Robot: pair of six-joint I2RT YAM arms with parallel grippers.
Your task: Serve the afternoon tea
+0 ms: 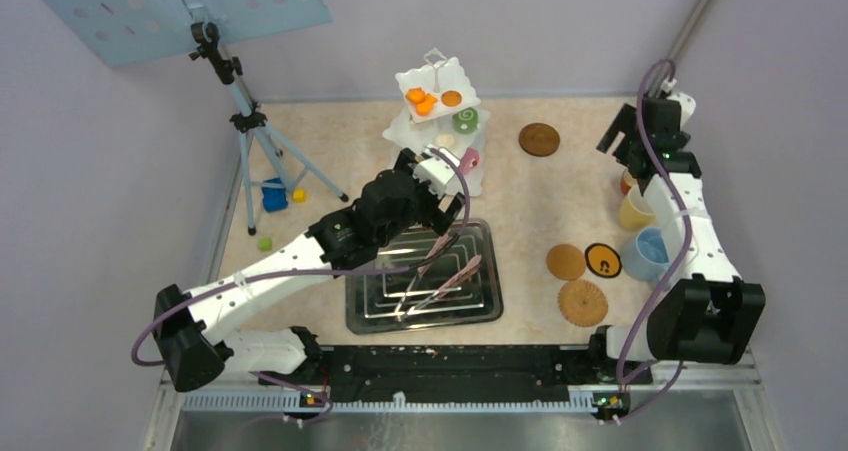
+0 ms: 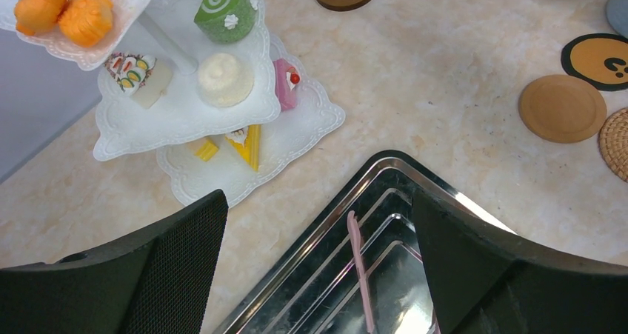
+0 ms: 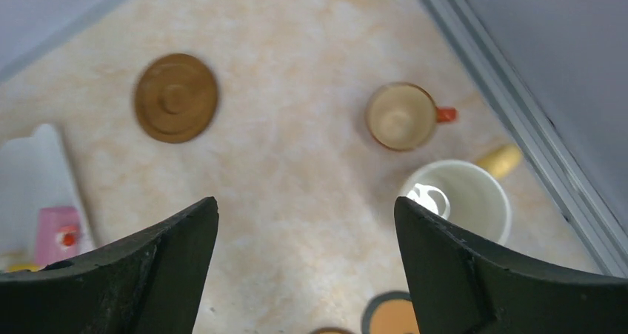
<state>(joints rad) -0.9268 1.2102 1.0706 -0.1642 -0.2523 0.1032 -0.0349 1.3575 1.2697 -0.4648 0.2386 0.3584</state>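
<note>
Right wrist view showed your right gripper [image 3: 305, 201] gaping empty near the brown mug [image 3: 401, 116], likely rigid and slick; pinching its rim wall suited you. Your left gripper [image 2: 318, 197] gaped too.

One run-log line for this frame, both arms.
left jaws: open, over steel tray holding pink tongs | right jaws: open, over table near brown mug, yellow mug | stand: pastries on three tiers

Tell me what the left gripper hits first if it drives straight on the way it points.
Probably the steel tray near its corner, maybe the pink tongs lying in it; the pastry stand also lies ahead of the open left gripper, to the left. Depth is unclear.
</note>
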